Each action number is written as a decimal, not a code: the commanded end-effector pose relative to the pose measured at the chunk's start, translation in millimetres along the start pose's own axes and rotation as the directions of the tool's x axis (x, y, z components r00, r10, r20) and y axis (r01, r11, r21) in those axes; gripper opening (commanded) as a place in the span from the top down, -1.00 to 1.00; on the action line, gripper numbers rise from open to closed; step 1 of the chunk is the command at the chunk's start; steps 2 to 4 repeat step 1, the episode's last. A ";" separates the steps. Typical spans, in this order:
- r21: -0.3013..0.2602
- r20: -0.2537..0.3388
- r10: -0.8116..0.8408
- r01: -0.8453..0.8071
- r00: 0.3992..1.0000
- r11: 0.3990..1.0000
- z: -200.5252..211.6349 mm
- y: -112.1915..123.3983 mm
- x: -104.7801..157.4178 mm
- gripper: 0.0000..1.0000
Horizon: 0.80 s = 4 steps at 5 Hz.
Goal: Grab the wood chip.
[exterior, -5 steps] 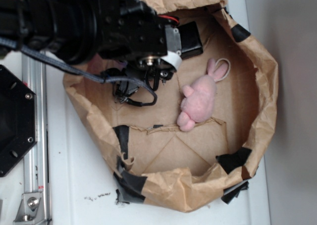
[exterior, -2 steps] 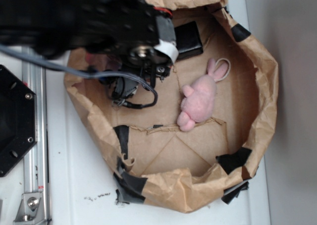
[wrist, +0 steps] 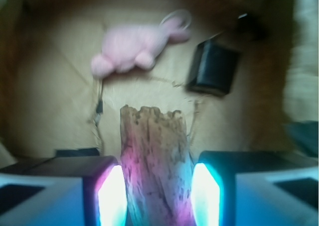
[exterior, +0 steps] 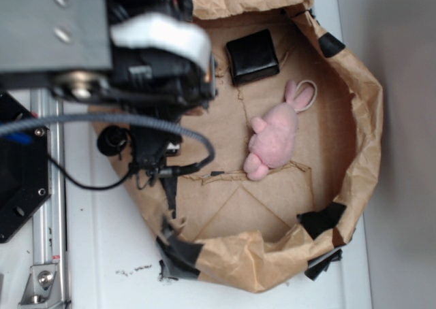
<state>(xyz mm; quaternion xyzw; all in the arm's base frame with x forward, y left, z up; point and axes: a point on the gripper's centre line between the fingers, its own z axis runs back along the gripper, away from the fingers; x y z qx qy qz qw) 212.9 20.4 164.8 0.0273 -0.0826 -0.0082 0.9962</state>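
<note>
The wood chip (wrist: 157, 161) sits right between the two glowing pads of the gripper (wrist: 157, 186). Its long side points straight out from the gripper, away from the camera on the wrist, and its ragged end sticks out past the pads. The pads look pressed against both sides of the chip, so I think the gripper is closed on it and holding it. The picture is a bit blurry, so I am not fully sure the grip is tight.

From the side, the big black arm (exterior: 102, 50) covers the left part of the paper bag (exterior: 361, 118), and I cannot see the chip there at all. The arm looks high and close to that camera.

The bag lies open on the white bench (exterior: 102, 254), with black tape on its torn edges. Inside it there is a pink bunny (exterior: 272, 135) near the middle and a black box (exterior: 252, 56) near the top edge. They lie apart from each other. Both are well away from the chip.

Grabbing looks done. The thing to watch next is that the chip does not slip out.
</note>
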 end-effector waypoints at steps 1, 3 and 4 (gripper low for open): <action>-0.088 0.048 0.025 -0.021 0.999 0.996 39.9 3.9 25.1 1.00; -0.088 0.048 0.025 -0.021 0.999 0.996 39.9 3.9 25.1 1.00; -0.088 0.048 0.025 -0.021 0.999 0.996 39.9 3.9 25.1 1.00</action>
